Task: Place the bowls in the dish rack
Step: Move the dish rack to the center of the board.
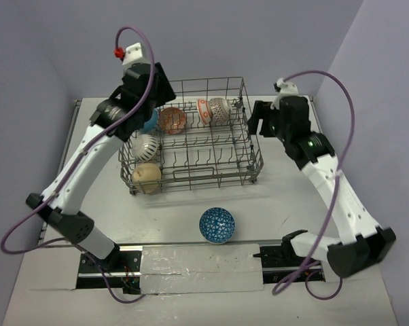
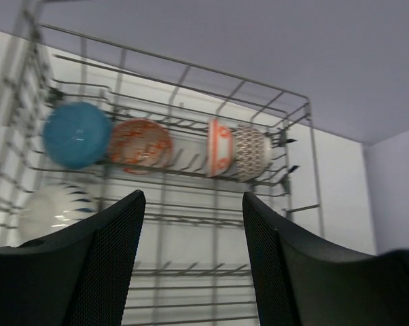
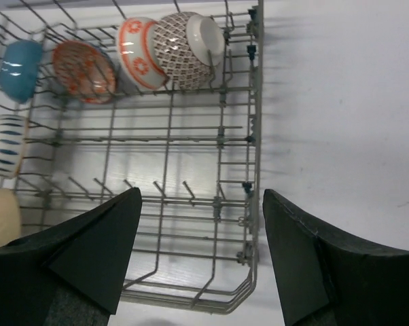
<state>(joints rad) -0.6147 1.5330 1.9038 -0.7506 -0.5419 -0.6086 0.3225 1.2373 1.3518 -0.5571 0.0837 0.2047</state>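
Observation:
The grey wire dish rack (image 1: 256,160) stands mid-table and holds several bowls on edge: a blue bowl (image 1: 151,121), an orange patterned one (image 1: 171,119), an orange-and-white one (image 1: 204,111), a brown patterned one (image 1: 220,109), a white striped one (image 1: 147,145) and a cream one (image 1: 147,178). A blue patterned bowl (image 1: 217,225) sits upright on the table in front of the rack. My left gripper (image 1: 145,102) hangs open and empty over the rack's back left corner (image 2: 194,204). My right gripper (image 1: 259,119) is open and empty above the rack's right wall (image 3: 201,197).
A grey taped strip (image 1: 198,268) runs along the near edge between the arm bases. Purple walls close in behind and on both sides. Bare white table (image 3: 340,102) lies right of the rack.

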